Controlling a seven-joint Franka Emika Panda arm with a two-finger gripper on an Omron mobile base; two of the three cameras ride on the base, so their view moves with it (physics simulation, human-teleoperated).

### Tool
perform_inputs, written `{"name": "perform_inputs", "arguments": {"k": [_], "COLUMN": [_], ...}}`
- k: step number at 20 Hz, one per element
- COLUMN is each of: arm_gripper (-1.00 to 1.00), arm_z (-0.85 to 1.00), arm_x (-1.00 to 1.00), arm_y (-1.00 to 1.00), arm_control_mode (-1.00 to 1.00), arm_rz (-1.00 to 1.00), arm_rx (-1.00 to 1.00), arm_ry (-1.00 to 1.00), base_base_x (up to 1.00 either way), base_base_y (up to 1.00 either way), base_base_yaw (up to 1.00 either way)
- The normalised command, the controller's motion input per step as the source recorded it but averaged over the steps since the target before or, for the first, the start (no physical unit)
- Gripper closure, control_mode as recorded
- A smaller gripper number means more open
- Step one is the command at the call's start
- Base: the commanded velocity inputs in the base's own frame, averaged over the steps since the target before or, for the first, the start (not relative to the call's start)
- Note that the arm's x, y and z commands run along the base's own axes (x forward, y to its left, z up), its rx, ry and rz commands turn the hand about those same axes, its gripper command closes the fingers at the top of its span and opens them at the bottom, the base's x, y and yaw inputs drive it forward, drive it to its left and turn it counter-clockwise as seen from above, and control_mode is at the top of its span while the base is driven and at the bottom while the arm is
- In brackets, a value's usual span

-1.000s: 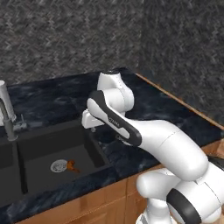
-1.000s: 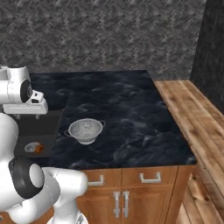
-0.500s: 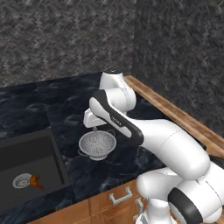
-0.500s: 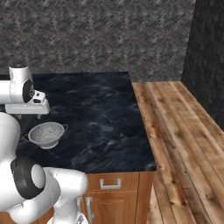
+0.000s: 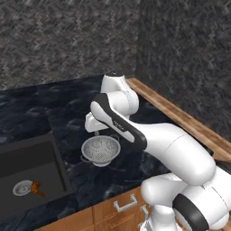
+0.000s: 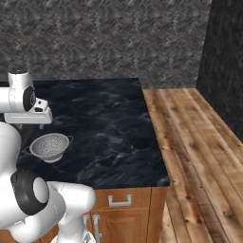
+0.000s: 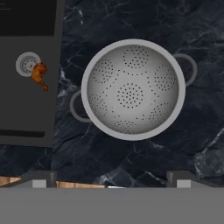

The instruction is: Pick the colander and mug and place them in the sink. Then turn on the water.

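Colander [image 7: 133, 89] beside sink [image 7: 26, 113], counter [image 7: 144, 157]

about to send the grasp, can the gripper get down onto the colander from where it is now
Probably yes. The gripper hangs above the colander with its fingers spread wide, and the counter around the bowl is bare. The rim is wide, so one edge or a loop handle looks the likelier hold.

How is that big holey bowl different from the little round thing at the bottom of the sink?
The colander is a deep bowl with two loop handles; the drain strainer is small, flat and handleless. The colander sits on the black counter; the strainer lies in the sink. Both are round and silver-grey.
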Motion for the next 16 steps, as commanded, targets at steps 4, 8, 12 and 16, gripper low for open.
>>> {"name": "perform_inputs", "arguments": {"k": [4, 8, 12, 16], "arm_gripper": [-1.0, -1.0, -1.0, -1.0], "arm_z": [0.0, 0.0, 0.0, 0.0], "arm_x": [0.0, 0.0, 0.0, 0.0], "arm_y": [0.0, 0.0, 0.0, 0.0], "arm_control_mode": [1.0, 1.0, 1.0, 1.0], "arm_rz": [0.0, 0.0, 0.0, 0.0], "arm_rx": [0.0, 0.0, 0.0, 0.0], "arm_ry": [0.0, 0.0, 0.0, 0.0], "base_base_x": [0.57, 0.34, 0.53, 0.6], "base_base_y": [0.08, 0.24, 0.2, 0.1], "base_base_yaw": [-0.31, -0.43, -0.31, -0.25]}}
